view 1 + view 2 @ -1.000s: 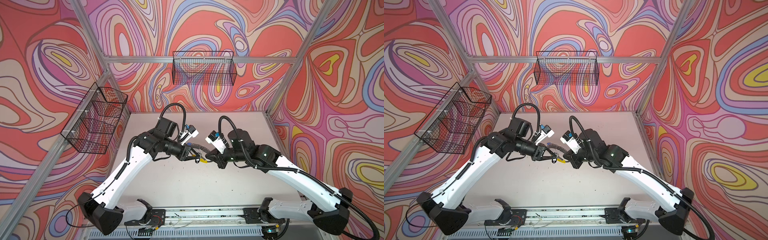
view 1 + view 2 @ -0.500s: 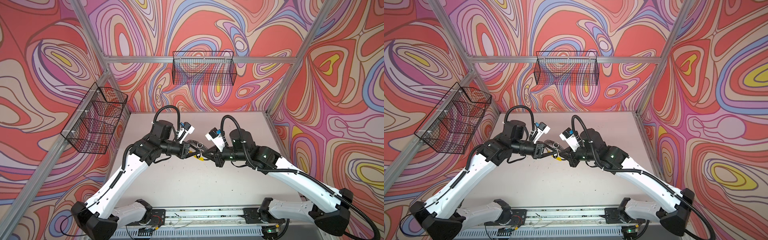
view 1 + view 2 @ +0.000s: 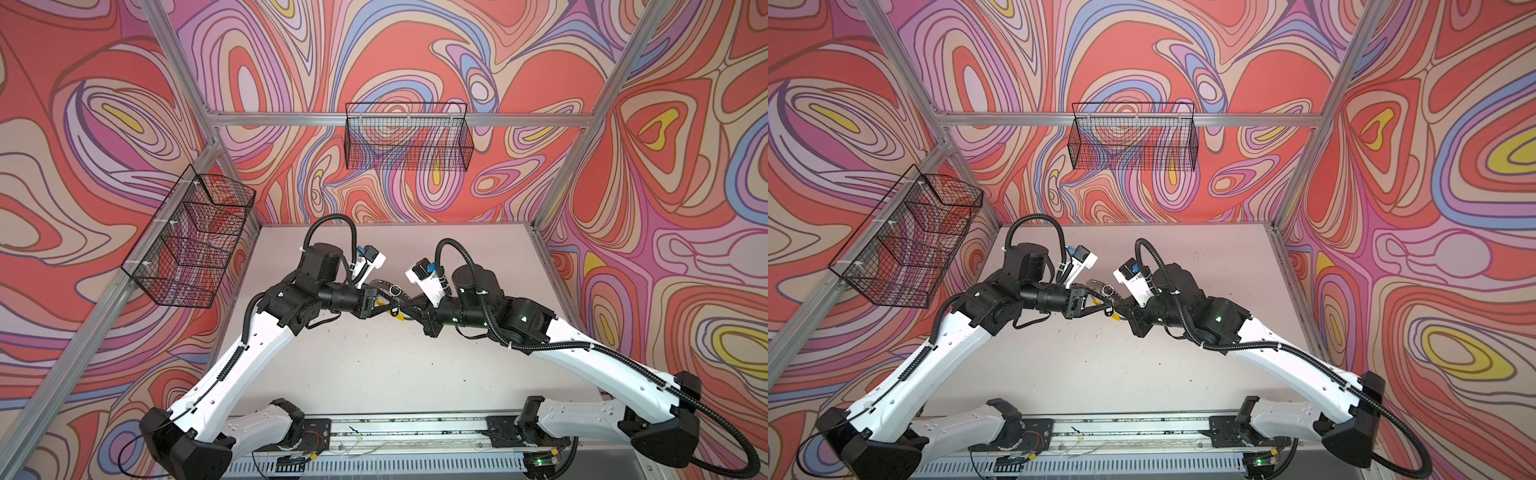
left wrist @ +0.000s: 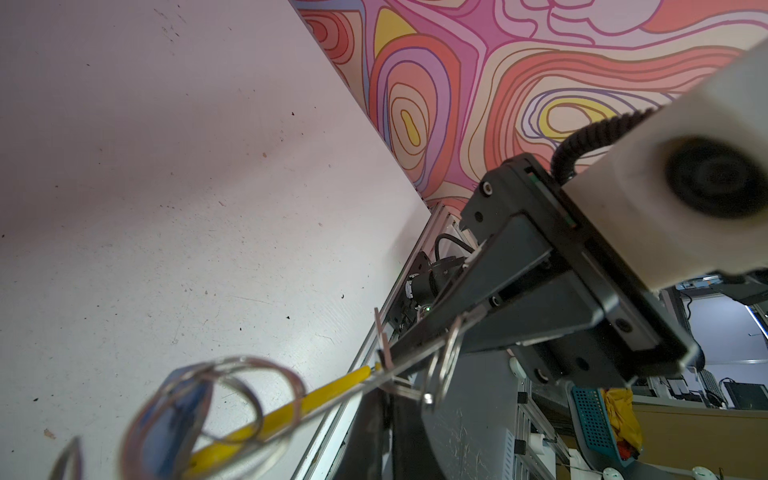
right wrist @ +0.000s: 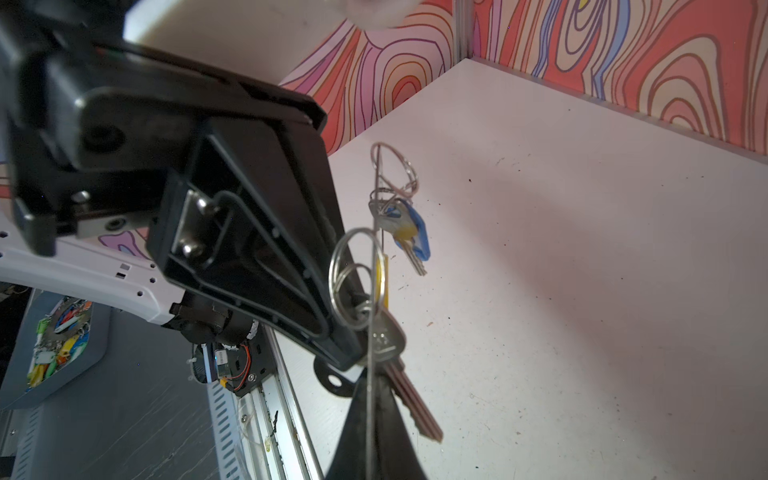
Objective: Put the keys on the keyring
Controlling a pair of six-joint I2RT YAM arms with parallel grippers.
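The walls (image 3: 415,62) swirl in red, pink, lilac, blue and yellow, with dark outlines. The table (image 3: 374,365) is off-white with dark flecks. The back basket (image 3: 409,141) and side basket (image 3: 187,241) are black wire, and the arms (image 3: 257,345) are white with black joints. A yellow sleeve (image 5: 380,276) covers part of the grey keyring (image 3: 382,284). The silver keys (image 5: 388,343) carry a blue tag (image 5: 417,232) and a black tag (image 5: 332,378).

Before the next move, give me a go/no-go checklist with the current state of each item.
1. Right gripper shut on the keyring: ok.
2. Left gripper shut at the head of the black-tagged key: ok.
3. Blue-tagged key hanging from the keyring: ok.
4. Black-tagged key's split ring threaded onto the keyring: cannot tell, as the keyring is edge-on in both wrist views.
5. Keys and keyring lifted off the table: ok.
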